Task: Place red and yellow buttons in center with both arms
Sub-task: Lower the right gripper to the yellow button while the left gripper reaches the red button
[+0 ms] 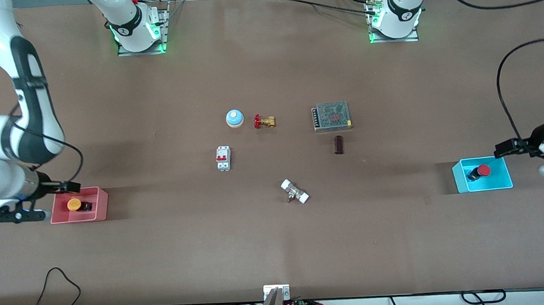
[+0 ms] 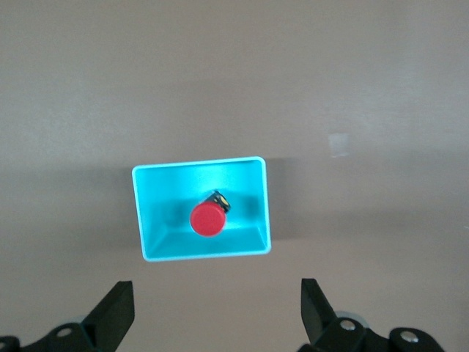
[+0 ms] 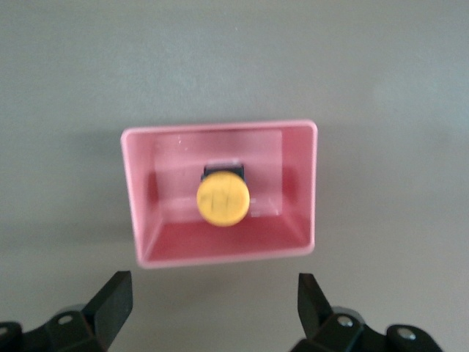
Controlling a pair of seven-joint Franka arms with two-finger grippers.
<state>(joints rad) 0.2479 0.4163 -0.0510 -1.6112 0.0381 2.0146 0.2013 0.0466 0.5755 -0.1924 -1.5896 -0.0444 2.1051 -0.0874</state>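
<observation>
The yellow button (image 1: pixel 74 204) (image 3: pixel 222 198) lies in a pink tray (image 1: pixel 101 202) (image 3: pixel 300 191) at the right arm's end of the table. My right gripper (image 3: pixel 212 282) hangs open over the bare table just beside that tray, holding nothing. At the left arm's end, the red button (image 1: pixel 483 170) (image 2: pixel 207 218) lies in a blue tray (image 1: pixel 503 179) (image 2: pixel 260 198). My left gripper (image 2: pixel 216 286) is open and empty over the table beside the blue tray. The center (image 1: pixel 272 157) holds several objects.
Around the middle stand a blue dome bell (image 1: pixel 234 118), a brass valve with a red handwheel (image 1: pixel 264 121), a mesh-topped power supply (image 1: pixel 331 116), a dark small block (image 1: pixel 338 144), a white circuit breaker (image 1: pixel 223 158) and a white-ended fitting (image 1: pixel 295 191).
</observation>
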